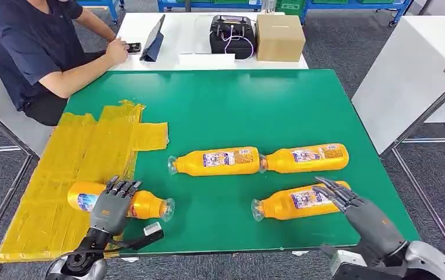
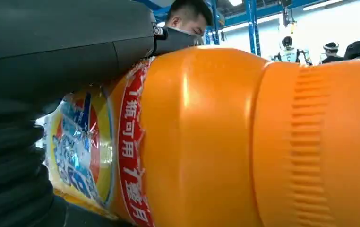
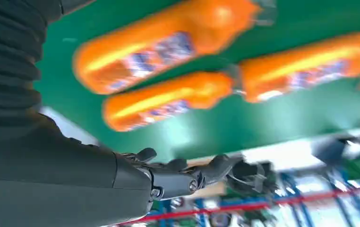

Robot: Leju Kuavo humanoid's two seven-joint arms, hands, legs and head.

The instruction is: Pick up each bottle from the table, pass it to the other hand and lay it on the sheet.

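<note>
Several orange bottles lie on the green table [image 1: 237,105]. One bottle [image 1: 144,205] [image 2: 206,142] lies across the right edge of the yellow sheet [image 1: 80,151], its cap end out over the green. My left hand [image 1: 110,207] [image 2: 50,56] grips it from above, fingers draped over its body and thumb against it. My right hand [image 1: 354,210] [image 3: 168,179] is open with fingers spread by the base end of the nearest bottle [image 1: 293,202] [image 3: 168,42]. Two more bottles [image 1: 217,161] [image 1: 308,157] lie end to end in mid-table.
A person [image 1: 33,41] sits at the far left beside the table corner, one hand on a phone. Behind the green table a white table holds a tablet [image 1: 153,41], a black case [image 1: 232,35] and a cardboard box [image 1: 280,38]. Another white table [image 1: 407,76] stands on the right.
</note>
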